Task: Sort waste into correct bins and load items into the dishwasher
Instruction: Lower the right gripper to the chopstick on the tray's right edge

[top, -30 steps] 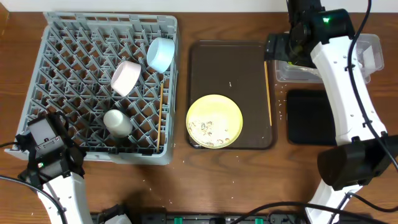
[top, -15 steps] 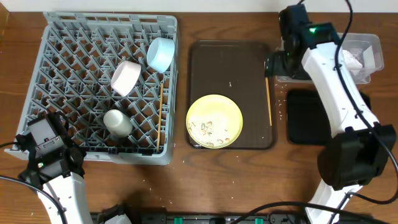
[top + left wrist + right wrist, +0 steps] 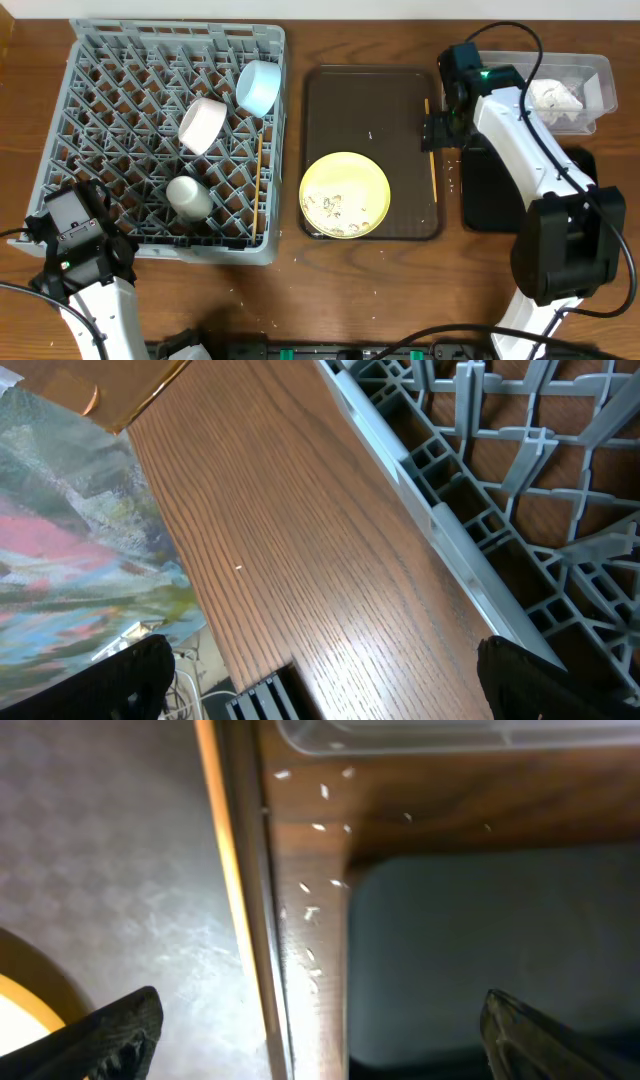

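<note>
My right gripper hangs open over the gap between the brown tray and the black bin, empty. One chopstick lies along the tray's right edge just below it. The napkin sits in the clear bin. The yellow plate with crumbs rests on the tray. The grey dishwasher rack holds the blue bowl, pinkish bowl, cup and a chopstick. My left gripper is open and empty beside the rack's front left corner.
The brown serving tray lies between the rack and the bins. Small white crumbs are scattered on the wood between the tray and the black bin. The table's front edge is close to the left arm.
My right arm has swung from over the clear bin toward the front and left, down to the tray's right edge. The napkin in the bin is now uncovered. The left arm is still.
</note>
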Robot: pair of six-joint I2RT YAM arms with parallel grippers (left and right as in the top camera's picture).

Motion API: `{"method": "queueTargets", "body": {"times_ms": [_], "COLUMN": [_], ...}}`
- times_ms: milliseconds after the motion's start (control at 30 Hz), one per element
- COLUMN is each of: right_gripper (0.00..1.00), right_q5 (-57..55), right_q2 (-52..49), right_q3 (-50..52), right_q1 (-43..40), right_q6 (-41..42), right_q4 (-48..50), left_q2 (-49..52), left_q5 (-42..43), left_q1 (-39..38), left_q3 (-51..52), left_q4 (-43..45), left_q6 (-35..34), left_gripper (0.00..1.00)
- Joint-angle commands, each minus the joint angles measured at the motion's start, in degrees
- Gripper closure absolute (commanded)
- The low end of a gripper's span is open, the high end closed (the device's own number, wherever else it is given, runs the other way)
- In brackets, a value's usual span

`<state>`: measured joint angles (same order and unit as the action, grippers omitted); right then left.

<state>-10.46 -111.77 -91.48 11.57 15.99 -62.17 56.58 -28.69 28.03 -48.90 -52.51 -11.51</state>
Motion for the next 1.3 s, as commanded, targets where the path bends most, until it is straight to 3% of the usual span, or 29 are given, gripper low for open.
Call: {"method": "queueTargets", "body": {"times_ms": [0,133,333,567,767,933,1267], "right_gripper": [0.07,0.30,0.36,0.57,0.59,0.71,0.69], "right_q5": [2.16,4.98,9.77,12.28,12.24,12.31,12.44], "right_q2": [-0.22,-0.37,-1.77,-2.67,-3.06,-4.07,-7.91], "right_q3": [1.38,2.69,2.80,2.80,2.80,2.82,2.82], "right_q1": [-0.61,-1.36,-1.86,-1.75,-1.77,-1.66,-1.33], "right_q6": [-3.28,-4.37,-4.46,-4.44,-4.44,-3.58,-3.63], "right_q4": [2.05,5.14,6.84,9.27,10.16,11.06,12.74], "left_q2": [-0.11,-0.11,-0.11,-0.11,-0.11,-0.11,-0.11], "left_q5": [-0.50,-0.50,-0.50,-0.50,-0.50,-0.50,-0.50], "left_q1": [0.28,0.28,0.28,0.28,0.28,0.28,0.28], "left_q3": [-0.94,-0.94,-0.94,-0.94,-0.94,-0.94,-0.94], "left_q4": [-0.17,-0.17,-0.17,-0.17,-0.17,-0.17,-0.17], "left_q6": [0.76,0.76,0.76,0.76,0.76,0.76,0.76], "left_gripper": [0.02,0.02,0.02,0.02,0.02,0.02,0.02]}}
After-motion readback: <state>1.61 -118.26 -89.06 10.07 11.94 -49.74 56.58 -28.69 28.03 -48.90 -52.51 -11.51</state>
